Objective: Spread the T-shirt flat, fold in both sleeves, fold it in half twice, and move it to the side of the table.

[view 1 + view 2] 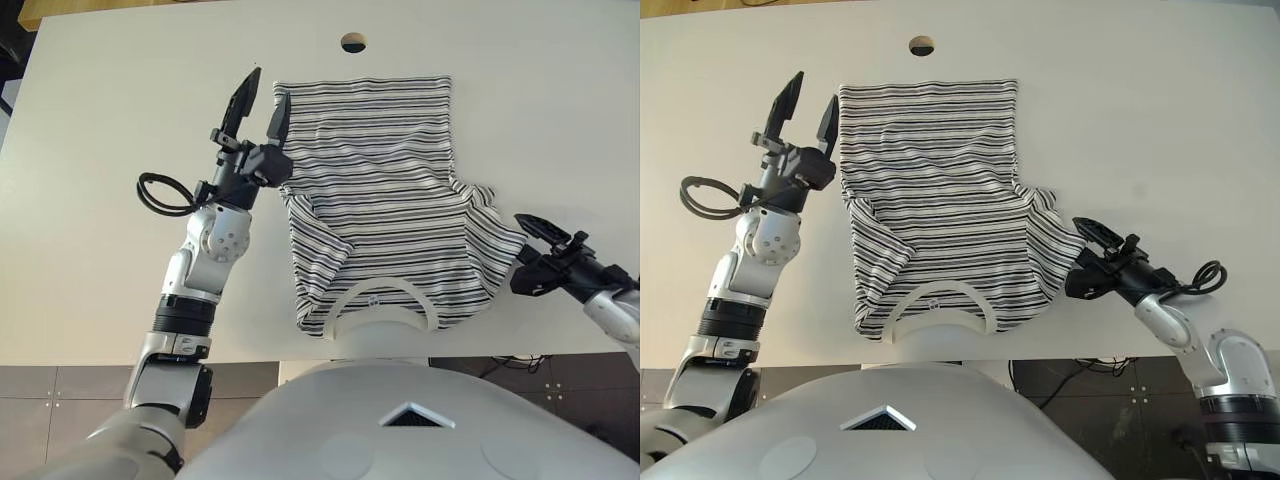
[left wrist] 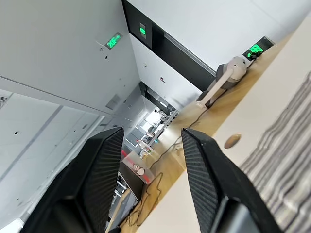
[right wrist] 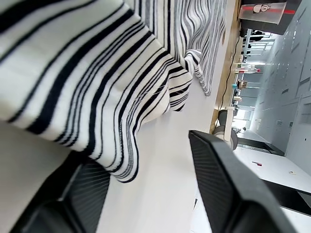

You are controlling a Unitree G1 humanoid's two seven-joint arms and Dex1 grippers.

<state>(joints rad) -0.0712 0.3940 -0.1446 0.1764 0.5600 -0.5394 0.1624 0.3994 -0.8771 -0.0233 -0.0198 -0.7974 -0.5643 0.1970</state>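
A striped T-shirt point(image 1: 385, 190) lies on the white surface point(image 1: 120, 120). The left gripper point(image 1: 268, 90), jaws open, hangs at its far-left corner. The right gripper point(image 1: 1085, 255), jaws open, is beside the right sleeve.

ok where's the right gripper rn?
In the head views, the right gripper is low on the robot's right. It is open at the edge of the shirt's sleeve on that side, near the table's front edge.
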